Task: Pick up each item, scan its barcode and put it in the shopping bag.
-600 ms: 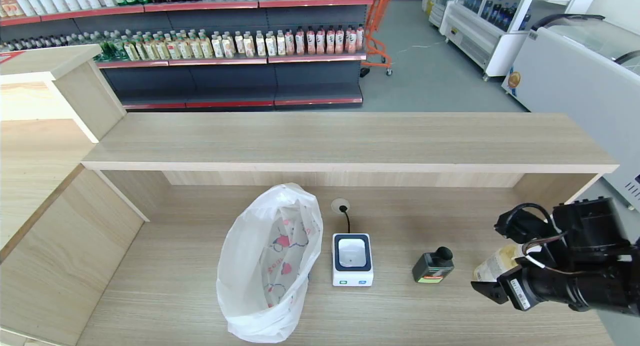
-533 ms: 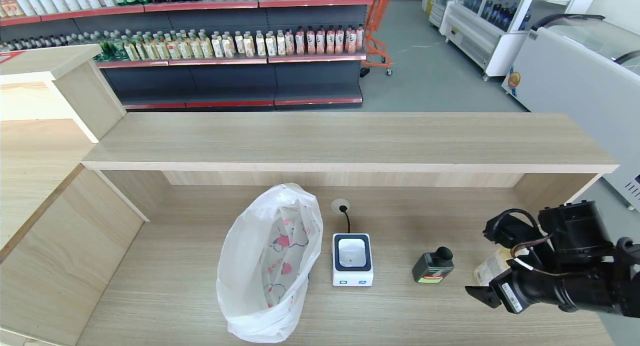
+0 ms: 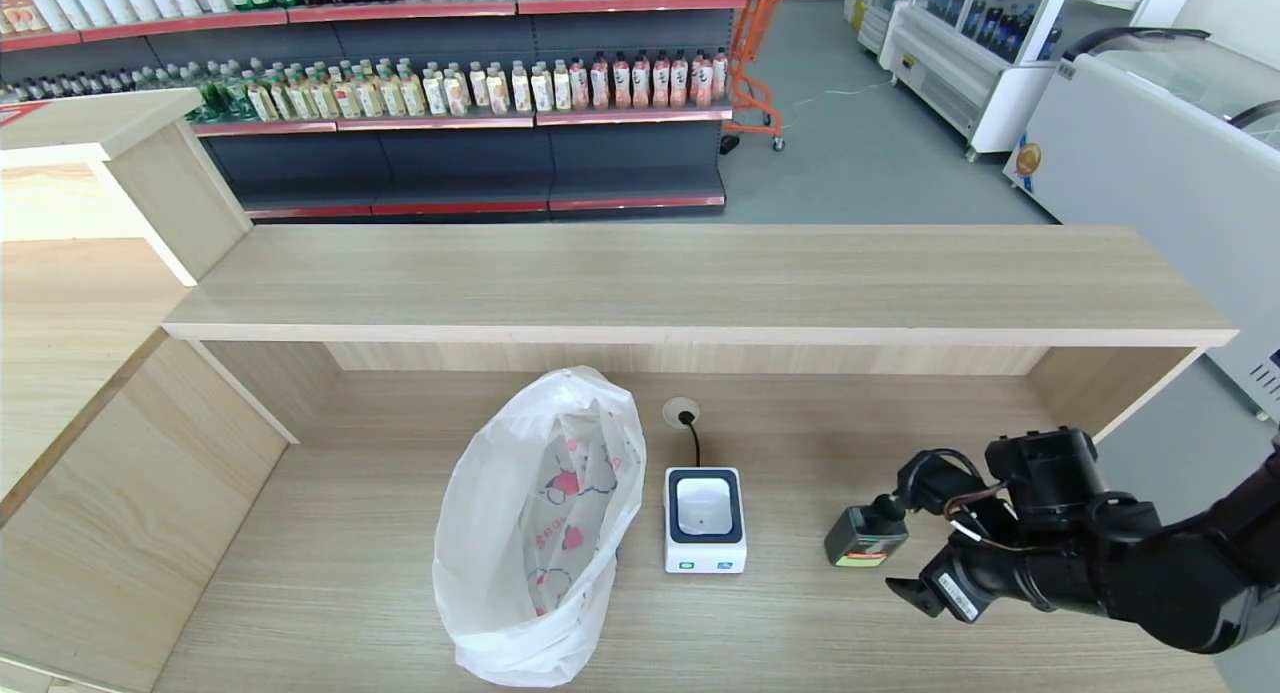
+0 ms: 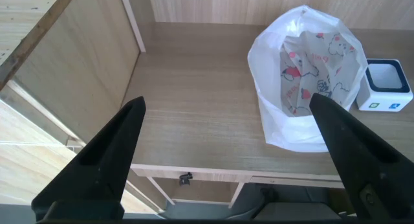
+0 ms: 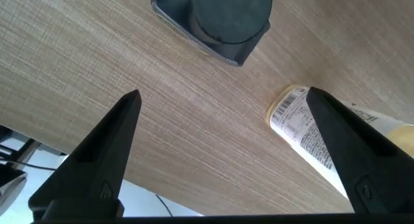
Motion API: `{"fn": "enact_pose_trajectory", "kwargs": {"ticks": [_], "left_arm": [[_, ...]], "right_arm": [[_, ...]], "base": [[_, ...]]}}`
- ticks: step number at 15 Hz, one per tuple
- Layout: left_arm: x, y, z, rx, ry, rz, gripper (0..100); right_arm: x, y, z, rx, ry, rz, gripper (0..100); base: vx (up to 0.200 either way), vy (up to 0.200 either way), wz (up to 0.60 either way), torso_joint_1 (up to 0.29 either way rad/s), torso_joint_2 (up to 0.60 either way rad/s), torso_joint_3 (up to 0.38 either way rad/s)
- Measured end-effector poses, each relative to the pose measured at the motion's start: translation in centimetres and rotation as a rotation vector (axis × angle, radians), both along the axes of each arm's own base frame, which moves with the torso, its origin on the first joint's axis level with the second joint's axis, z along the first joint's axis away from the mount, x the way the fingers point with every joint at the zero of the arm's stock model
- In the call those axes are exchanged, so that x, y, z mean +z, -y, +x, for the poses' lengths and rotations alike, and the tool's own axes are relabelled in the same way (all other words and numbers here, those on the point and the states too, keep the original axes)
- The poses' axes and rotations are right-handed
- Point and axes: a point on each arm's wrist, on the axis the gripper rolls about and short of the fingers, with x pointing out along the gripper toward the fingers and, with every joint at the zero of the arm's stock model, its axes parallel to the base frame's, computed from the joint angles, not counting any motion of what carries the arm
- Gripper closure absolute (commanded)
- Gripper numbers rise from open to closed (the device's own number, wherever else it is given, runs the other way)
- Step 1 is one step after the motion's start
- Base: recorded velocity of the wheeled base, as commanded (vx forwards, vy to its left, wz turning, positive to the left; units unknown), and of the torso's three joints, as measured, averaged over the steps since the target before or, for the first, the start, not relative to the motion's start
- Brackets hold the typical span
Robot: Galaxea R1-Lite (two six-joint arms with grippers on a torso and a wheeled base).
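The wooden counter (image 3: 330,533) carried everything, with the scanner (image 3: 705,520) as its fixed mark. Just left of the scanner stood the white shopping bag (image 3: 540,523), mouth wide open; thin and floppy, it would likely sag if bumped. Well left of the scanner, beyond the bag, the left gripper (image 4: 228,100) hung with its jaws spread and nothing between them. To the scanner's right the right gripper (image 5: 223,94) hovered low over the counter, jaws likewise apart and empty.

Farther right of the scanner, under that arm, a pale bottle (image 5: 304,123) lay on its side. It looked light, rigid and round, so it could roll; a grip across its middle seemed safest. Between it and the scanner the dark bottle (image 3: 864,535) stood upright. Small, squarish and stiff, it offered flat sides below its black cap.

The pale bottle's label showed barcode lines; its other print, and that on the dark bottle's orange-and-green label, was too small to read.
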Motion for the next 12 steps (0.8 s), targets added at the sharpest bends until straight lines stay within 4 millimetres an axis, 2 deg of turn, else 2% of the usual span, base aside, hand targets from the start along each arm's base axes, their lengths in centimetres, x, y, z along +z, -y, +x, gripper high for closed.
{"fn": "enact_pose_trajectory", "kwargs": {"ticks": [3,8,12], "left_arm": [[0.0,0.0,0.0,0.000,0.000,0.000,0],[0.0,0.0,0.0,0.000,0.000,0.000,0],[0.0,0.0,0.0,0.000,0.000,0.000,0]], "right_arm": [[-1.2,-0.4,1.3,0.020,-0.019,0.015,0],[-2.0,-1.4,4.5,0.118,0.006,0.044,0],[-3.1,-2.1,5.8,0.155,-0.004,0.065,0]], "base": [[0.000,0.000,0.00,0.000,0.00,0.000],[0.000,0.000,0.00,0.000,0.00,0.000],[0.000,0.000,0.00,0.000,0.00,0.000]]}}
